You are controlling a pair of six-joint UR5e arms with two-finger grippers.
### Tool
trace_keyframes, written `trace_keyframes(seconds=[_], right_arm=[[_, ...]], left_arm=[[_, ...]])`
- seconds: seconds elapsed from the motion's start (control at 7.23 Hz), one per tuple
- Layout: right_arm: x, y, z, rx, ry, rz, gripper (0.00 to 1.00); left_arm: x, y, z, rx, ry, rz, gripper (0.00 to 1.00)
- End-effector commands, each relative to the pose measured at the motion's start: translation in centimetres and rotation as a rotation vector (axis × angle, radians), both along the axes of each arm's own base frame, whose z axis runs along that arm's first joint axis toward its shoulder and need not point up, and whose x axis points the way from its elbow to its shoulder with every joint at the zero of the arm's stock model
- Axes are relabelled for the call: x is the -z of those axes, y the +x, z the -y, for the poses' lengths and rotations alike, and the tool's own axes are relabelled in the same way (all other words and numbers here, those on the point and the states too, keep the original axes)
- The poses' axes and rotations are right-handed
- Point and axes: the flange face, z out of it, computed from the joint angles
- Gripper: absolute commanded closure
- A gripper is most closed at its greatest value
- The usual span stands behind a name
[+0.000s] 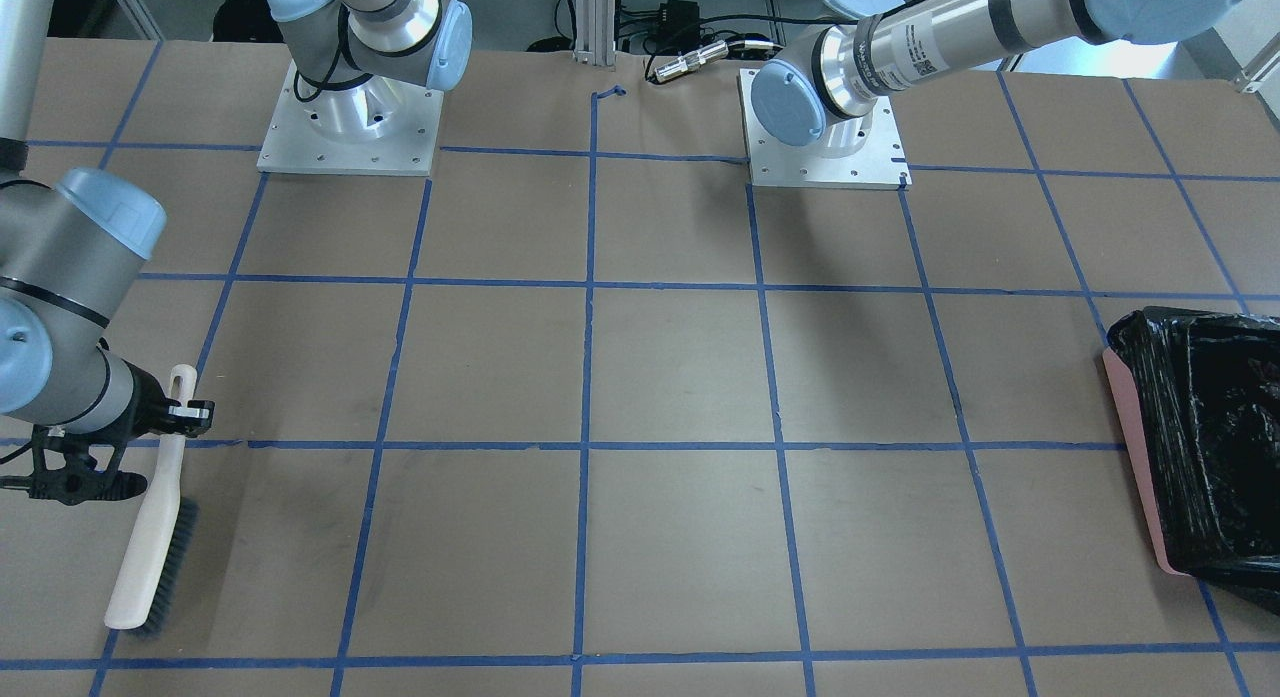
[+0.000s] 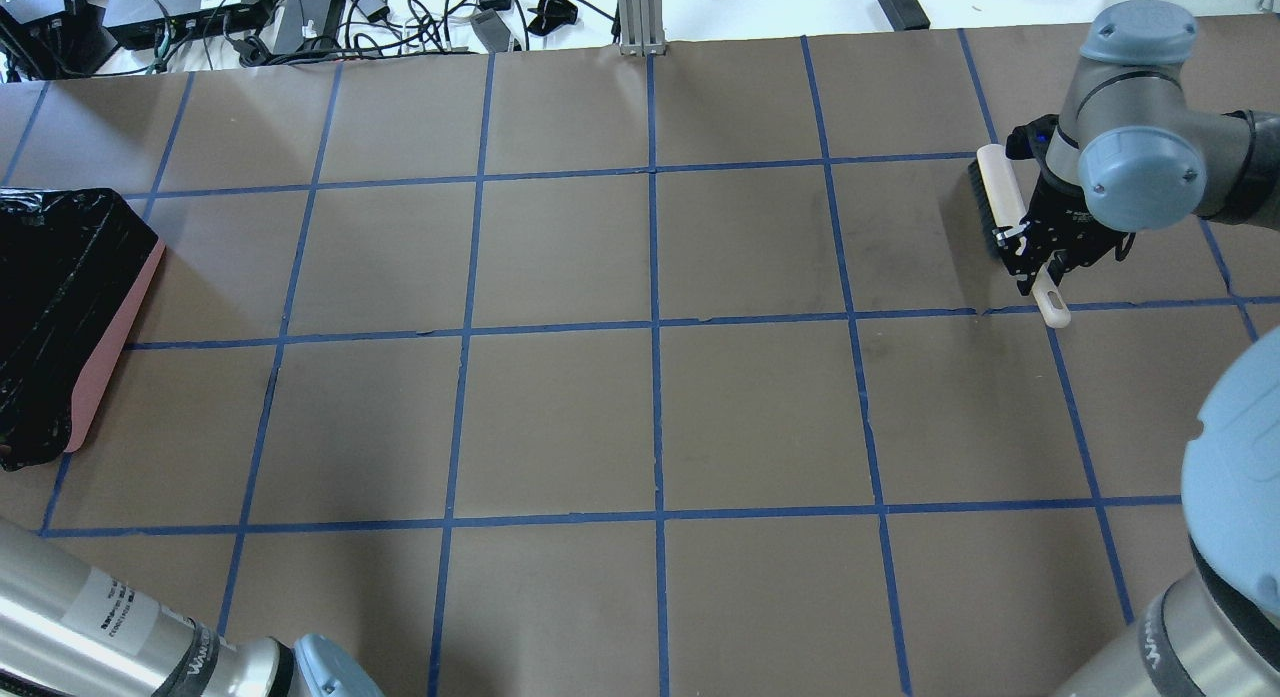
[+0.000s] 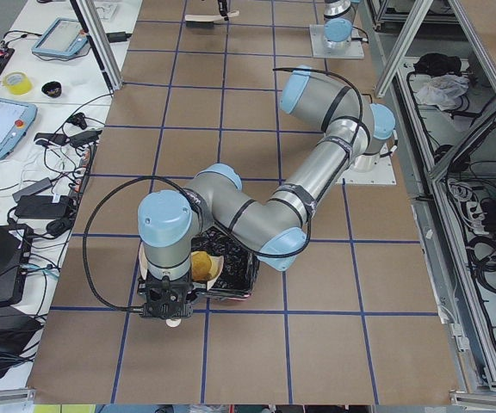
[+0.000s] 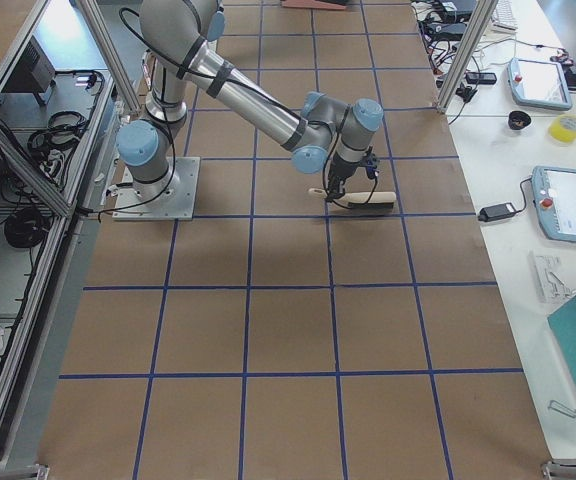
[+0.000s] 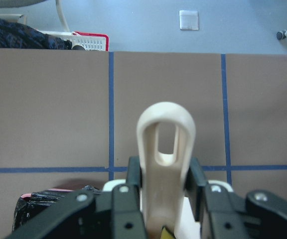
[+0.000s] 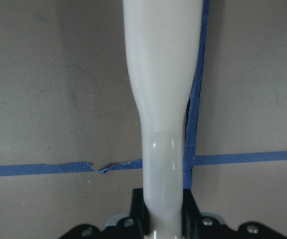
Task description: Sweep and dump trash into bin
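Bin (image 2: 55,307) at the table's left end, directly beneath the dustpan (image 3: 217,263); left arm much nearer, probably only a tilt needed. Dustpan handle pointing outward toward that end, clamped tight in left gripper (image 5: 165,175). Brush (image 2: 1000,199) well apart at the opposite end, handle pinched in right gripper (image 2: 1038,262). Orange-brown lump (image 3: 200,265) lying in the pan; yellow sliver (image 5: 164,231) glimpsed below the handle. Arm sticker (image 1: 915,65) too small to read.

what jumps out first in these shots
The right gripper clamps a beige brush at the robot's right end of the table. At the opposite end, the left gripper holds a dustpan carrying an orange-brown lump over the black-lined bin.
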Motion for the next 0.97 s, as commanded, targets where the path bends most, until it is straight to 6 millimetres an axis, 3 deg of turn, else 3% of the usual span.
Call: trace_keyframes(seconds=[0.0,0.28,0.69,0.83], right_arm=[[0.0,-0.1,0.5,0.003,-0.033,-0.008,0.66],[0.1,-0.1,0.4,0.003,-0.032,-0.009,0.63],[0.1,-0.1,0.4,0.004,-0.034,-0.005,0.55],[0.1,-0.1,0.4,0.004,-0.035,-0.003,0.44]], left_arm=[[-1.3,-5.0,2.0,0.033,0.019,0.134,1.00],[0.7,-6.6,1.5,0.040,-0.009,0.181,1.00],[-1.1,-8.2,-0.5,0.018,0.119,0.305,1.00],[-1.7,-8.5,-0.1,-0.036,-0.028,0.346,1.00]])
